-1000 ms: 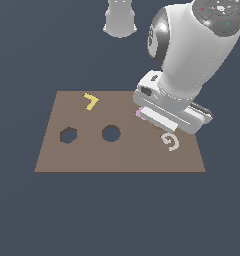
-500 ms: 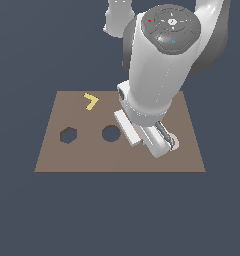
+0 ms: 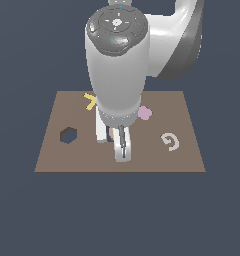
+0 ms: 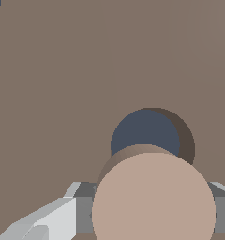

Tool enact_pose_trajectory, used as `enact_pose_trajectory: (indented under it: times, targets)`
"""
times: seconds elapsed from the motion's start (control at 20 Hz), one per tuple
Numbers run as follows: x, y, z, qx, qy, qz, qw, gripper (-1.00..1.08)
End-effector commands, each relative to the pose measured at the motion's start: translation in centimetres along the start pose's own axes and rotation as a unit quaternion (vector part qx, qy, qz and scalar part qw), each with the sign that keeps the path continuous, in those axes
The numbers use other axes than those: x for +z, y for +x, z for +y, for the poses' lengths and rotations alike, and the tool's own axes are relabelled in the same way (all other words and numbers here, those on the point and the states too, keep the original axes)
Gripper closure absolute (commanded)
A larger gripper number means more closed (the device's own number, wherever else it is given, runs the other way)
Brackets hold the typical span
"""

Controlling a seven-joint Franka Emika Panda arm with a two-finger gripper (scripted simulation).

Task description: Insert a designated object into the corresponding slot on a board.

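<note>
Clamped on small tan-peach round disc (image 4: 153,199), gripper (image 4: 152,206) now swung from pale spiral piece (image 3: 170,141) side to nearly above dark circular hole (image 4: 147,136) in flat brown board (image 3: 187,160). Not lined up yet, needs shifting over before lowering.

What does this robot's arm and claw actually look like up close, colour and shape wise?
The arm is a fat, smooth, glossy white tube with a darker grey rounded joint behind. Its top is a dark grey round cap with small red, green and blue dots. No cables show. The claw is white and blocky; the wrist view shows pale grey fingers.
</note>
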State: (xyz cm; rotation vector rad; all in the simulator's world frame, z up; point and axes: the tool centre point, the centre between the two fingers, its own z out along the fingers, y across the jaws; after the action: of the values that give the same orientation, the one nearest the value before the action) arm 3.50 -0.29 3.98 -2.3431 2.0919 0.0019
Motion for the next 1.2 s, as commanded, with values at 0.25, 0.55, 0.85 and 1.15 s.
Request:
enact_pose_trajectory:
  times: [0.25,0.55,0.85,1.15]
  targets:
    - [-0.1,2.2,0.7,0.066,0.000,0.000,0.9978,1.08]
    - [0.0,2.4,0.8,0.071,0.000,0.000,0.9975,1.08]
    - [0.9,2.4,0.9,0.074,0.000,0.000,0.9972,-0.92]
    - [0.9,2.4,0.9,0.074,0.000,0.000,0.9972,-0.92]
